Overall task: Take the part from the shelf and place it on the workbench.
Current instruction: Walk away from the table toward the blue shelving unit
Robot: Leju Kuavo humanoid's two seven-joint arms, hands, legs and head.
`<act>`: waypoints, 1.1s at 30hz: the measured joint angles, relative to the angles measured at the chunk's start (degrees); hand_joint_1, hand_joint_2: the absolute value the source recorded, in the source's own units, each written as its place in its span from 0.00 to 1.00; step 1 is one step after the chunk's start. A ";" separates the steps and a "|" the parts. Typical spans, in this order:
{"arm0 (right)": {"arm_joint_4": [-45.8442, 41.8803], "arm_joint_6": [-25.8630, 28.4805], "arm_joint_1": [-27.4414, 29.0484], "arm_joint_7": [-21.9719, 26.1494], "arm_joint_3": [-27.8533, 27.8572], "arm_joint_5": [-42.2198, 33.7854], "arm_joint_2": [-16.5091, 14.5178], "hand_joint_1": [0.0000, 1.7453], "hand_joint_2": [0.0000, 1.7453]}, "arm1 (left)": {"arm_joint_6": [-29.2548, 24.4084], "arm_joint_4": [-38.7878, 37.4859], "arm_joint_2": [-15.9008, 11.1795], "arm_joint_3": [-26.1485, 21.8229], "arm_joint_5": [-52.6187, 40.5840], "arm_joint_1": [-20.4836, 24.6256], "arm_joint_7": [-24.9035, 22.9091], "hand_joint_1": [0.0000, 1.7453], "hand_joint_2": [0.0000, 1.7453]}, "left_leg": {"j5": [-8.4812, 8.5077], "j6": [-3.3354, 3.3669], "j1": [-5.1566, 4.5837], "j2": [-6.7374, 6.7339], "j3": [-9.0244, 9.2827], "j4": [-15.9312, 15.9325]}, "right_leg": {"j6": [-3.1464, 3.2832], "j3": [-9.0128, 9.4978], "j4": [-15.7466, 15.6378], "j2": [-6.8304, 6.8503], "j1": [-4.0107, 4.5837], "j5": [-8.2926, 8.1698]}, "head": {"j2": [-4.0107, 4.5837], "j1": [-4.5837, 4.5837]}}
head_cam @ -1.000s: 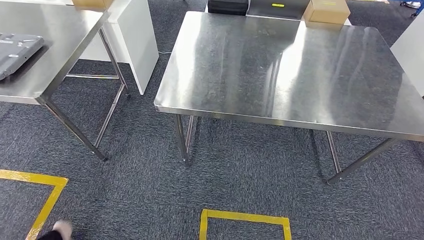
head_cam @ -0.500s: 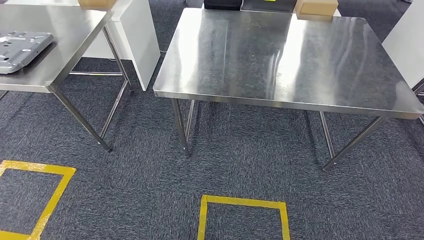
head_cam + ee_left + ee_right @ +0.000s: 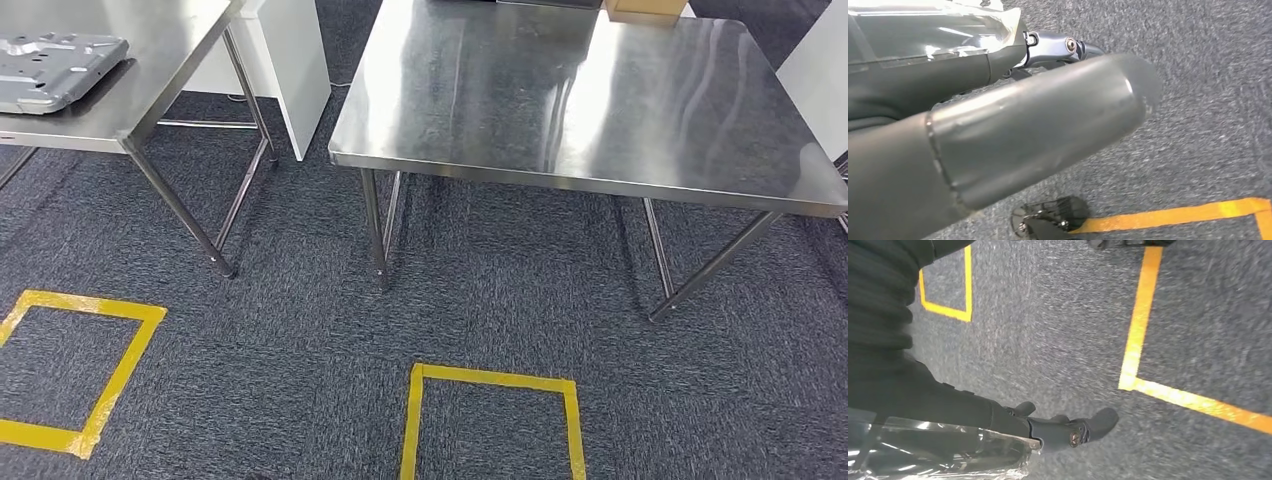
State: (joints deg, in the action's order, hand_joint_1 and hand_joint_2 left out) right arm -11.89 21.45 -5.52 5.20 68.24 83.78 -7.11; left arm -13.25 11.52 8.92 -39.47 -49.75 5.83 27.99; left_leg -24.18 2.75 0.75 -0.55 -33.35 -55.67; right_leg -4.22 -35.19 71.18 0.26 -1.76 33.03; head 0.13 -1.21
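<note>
The grey stamped metal part (image 3: 55, 70) lies flat on a steel table (image 3: 160, 75) at the far left of the head view. A larger steel workbench (image 3: 590, 100) stands ahead, its top bare and shiny. My left hand (image 3: 998, 130) hangs over the carpet; its thick grey thumb holds nothing, and the darker fingers (image 3: 1063, 47) peek out behind it. My right hand (image 3: 1058, 432) also hangs low over the floor, fingers (image 3: 1098, 422) stretched out and holding nothing. Both hands are far from the part.
A white cabinet (image 3: 295, 60) stands between the two tables. A cardboard box (image 3: 645, 10) sits at the workbench's far edge, and a white panel (image 3: 820, 70) is at the right. Yellow tape squares (image 3: 490, 420) (image 3: 70, 370) mark the dark carpet in front.
The whole picture has shifted, so the camera moved: both tables now sit higher and further right, and more of the left tape square shows.
</note>
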 joint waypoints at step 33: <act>0.09 -4.71 -0.23 -1.26 0.37 -2.35 0.46 0.00 0.00 | -0.22 0.04 0.09 -0.13 -0.55 0.86 -0.26 0.00 0.00 | 2.50 -0.52 -0.30 -0.47 -2.53 0.41 | -0.13 6.51 -6.20 -0.09 0.30 -3.61 | 0.00 0.51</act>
State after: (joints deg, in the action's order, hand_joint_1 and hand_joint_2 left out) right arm -11.80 16.74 -5.75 3.93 68.61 81.43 -6.65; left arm -13.46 11.56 9.02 -39.60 -50.29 6.69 27.74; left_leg -21.69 2.23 0.46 -1.02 -35.88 -55.26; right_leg -4.36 -28.68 64.98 0.18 -1.46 29.43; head 0.13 -0.70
